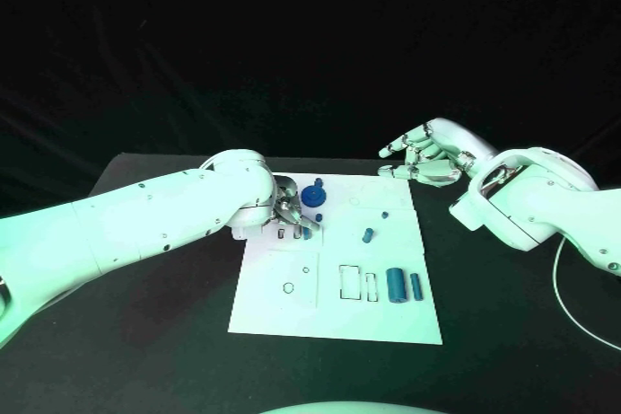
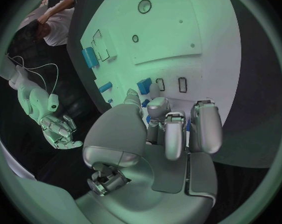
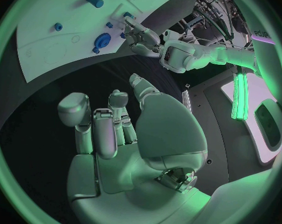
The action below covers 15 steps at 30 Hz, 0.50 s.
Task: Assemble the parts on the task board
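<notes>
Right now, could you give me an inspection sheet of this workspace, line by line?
Surface: black table, with a white board in the middle.
Job's things: blue parts on the board: a round knob at the far end, small pieces mid-board, two cylinders near the close end beside outlined slots.
Clutter: nothing seen.
Robot hands: left robot hand lies low over the board's far left corner by the knob, fingers curled; whether it holds a part cannot be told. Right robot hand hovers off the far right corner, holding nothing.
Cables: a thin white cable by the right arm.
Surroundings: black backdrop.
</notes>
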Each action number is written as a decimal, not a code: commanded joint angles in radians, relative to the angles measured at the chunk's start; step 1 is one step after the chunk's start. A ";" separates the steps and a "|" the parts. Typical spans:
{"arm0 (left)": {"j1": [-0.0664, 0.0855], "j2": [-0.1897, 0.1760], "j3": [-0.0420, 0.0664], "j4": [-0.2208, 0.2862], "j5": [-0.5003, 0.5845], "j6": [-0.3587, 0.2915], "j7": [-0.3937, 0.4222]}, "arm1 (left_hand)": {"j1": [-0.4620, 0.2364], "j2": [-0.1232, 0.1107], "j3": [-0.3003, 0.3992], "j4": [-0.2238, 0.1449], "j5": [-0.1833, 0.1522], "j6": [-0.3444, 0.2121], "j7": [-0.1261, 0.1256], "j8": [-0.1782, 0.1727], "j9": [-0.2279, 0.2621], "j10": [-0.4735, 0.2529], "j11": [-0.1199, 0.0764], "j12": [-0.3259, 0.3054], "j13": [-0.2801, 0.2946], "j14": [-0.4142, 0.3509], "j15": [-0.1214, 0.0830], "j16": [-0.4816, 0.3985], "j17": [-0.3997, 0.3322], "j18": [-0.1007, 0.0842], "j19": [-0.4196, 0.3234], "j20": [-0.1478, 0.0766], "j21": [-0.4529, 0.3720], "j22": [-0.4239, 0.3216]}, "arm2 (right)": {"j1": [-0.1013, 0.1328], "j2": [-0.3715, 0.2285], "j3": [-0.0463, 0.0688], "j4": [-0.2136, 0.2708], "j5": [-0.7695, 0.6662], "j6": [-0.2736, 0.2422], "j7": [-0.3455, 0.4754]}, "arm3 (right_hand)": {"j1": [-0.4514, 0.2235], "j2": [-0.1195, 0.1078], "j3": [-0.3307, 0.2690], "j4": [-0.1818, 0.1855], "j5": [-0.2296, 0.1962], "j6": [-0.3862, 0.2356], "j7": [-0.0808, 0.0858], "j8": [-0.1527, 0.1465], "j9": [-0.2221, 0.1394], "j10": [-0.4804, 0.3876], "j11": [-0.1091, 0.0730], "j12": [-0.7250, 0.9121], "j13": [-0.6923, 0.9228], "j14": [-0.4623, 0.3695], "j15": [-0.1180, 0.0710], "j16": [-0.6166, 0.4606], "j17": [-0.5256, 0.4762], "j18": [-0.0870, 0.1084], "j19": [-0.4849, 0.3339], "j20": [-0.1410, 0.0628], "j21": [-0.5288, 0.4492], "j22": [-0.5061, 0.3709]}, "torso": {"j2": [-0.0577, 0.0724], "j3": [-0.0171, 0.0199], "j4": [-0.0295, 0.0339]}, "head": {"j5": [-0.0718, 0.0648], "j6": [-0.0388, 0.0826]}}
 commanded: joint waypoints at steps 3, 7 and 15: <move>0.000 0.004 0.000 -0.002 -0.002 0.034 -0.003 | 0.015 0.001 -0.004 -0.004 -0.002 -0.009 0.002 0.008 0.005 0.006 -0.001 0.006 0.003 0.107 -0.007 0.002 0.263 -0.017 0.004 0.001 0.006 0.002 | 0.000 0.004 0.000 -0.001 -0.002 0.021 -0.006 | 0.005 0.008 -0.005 -0.001 0.008 0.005 -0.002 0.003 0.001 -0.002 -0.001 -0.001 -0.001 0.058 -0.005 -0.005 0.041 -0.003 -0.001 -0.007 -0.004 -0.001 | 0.000 0.0000 0.0009 | 0.000 -0.003; 0.000 0.007 0.000 -0.001 0.003 0.037 -0.003 | 0.019 0.002 -0.004 -0.004 -0.002 -0.010 0.001 0.010 0.008 0.006 -0.001 0.006 0.003 0.107 -0.007 0.002 0.263 -0.017 0.004 0.001 0.006 0.002 | 0.000 0.007 0.000 -0.003 -0.002 0.023 -0.006 | 0.005 0.008 -0.005 -0.001 0.008 0.005 -0.002 0.003 0.001 -0.002 -0.001 -0.001 -0.001 0.058 -0.005 -0.005 0.041 -0.003 -0.001 -0.007 -0.004 -0.001 | 0.000 0.0000 0.0020 | -0.001 -0.004; 0.000 0.009 0.000 -0.006 0.009 0.042 -0.003 | 0.035 0.005 -0.003 -0.007 -0.002 -0.014 0.001 0.015 0.018 0.006 -0.002 0.006 0.005 0.107 -0.007 0.002 0.263 -0.017 0.004 0.001 0.007 0.004 | 0.000 0.013 0.000 -0.007 -0.002 0.027 -0.007 | 0.006 0.009 -0.006 -0.001 0.009 0.005 -0.002 0.004 0.001 -0.001 -0.001 -0.001 -0.001 0.058 -0.006 -0.005 0.040 -0.003 -0.001 -0.007 -0.005 -0.001 | 0.001 0.0003 0.0007 | 0.001 -0.006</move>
